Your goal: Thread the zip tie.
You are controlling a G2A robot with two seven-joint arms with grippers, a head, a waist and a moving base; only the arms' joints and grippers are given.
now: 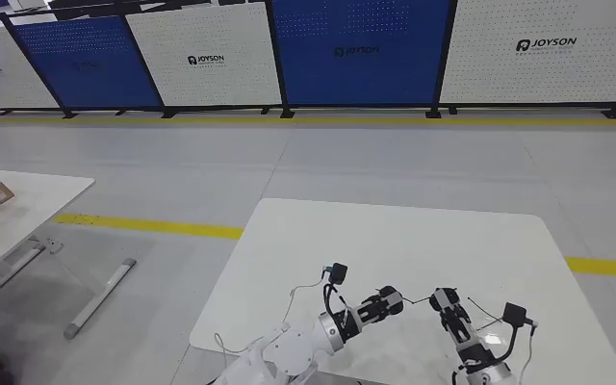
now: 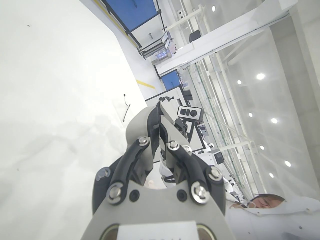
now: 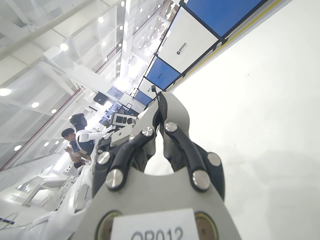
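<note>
zip tie [image 3: 154,89]: two thin black plastic strips meeting end to end, judged light, springy and slippery, spanning above the near part of the table [image 1: 385,241] between left gripper [image 2: 160,102] and right gripper [image 3: 160,96], each clenched on one strip; best pinched flat, close behind each end.

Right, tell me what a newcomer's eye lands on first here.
The left gripper and right gripper face each other at the near edge of the white table, two thin black zip tie strips strung end to end between them. Farther back stands a row of blue and white panels.
</note>
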